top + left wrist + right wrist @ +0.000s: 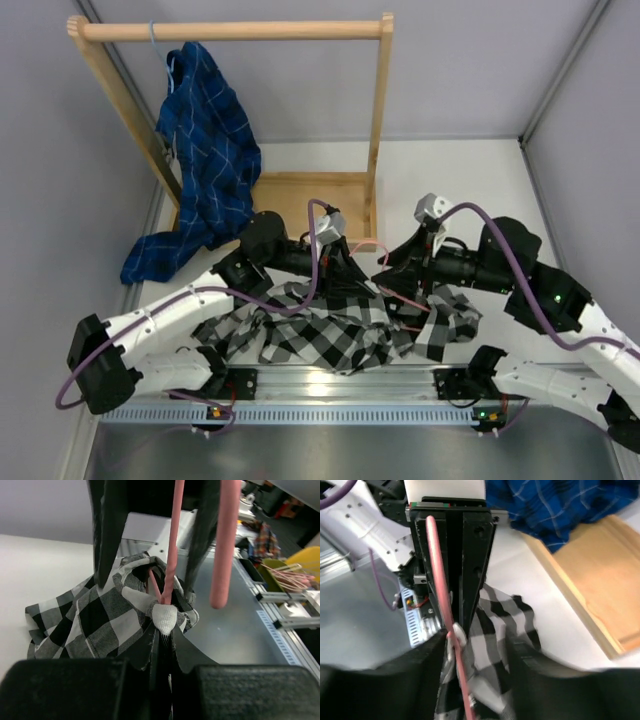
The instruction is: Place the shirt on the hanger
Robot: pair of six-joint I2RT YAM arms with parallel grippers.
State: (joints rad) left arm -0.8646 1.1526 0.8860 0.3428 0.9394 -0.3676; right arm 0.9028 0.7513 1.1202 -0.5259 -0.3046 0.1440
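The black-and-white checked shirt [320, 338] lies crumpled at the table's near edge, between the two arms. My left gripper [167, 630] is shut on a fold of the shirt [95, 620] beside its small white label [164, 617]. The pink wire hanger [172, 540] runs down to that pinched spot, and its hook end [222, 545] hangs free beside it. My right gripper [480, 647] faces the left gripper [350, 270] nose to nose, open, with the hanger wire [437, 565] and checked cloth [495, 630] between its fingers. In the top view the right gripper [392, 275] sits just right of the hanger [400, 298].
A wooden clothes rack [230, 30] stands at the back left with a blue plaid shirt [205, 150] draped from it down to the table. The rack's wooden base [300, 195] lies just behind the grippers. An aluminium rail [330, 382] borders the near edge.
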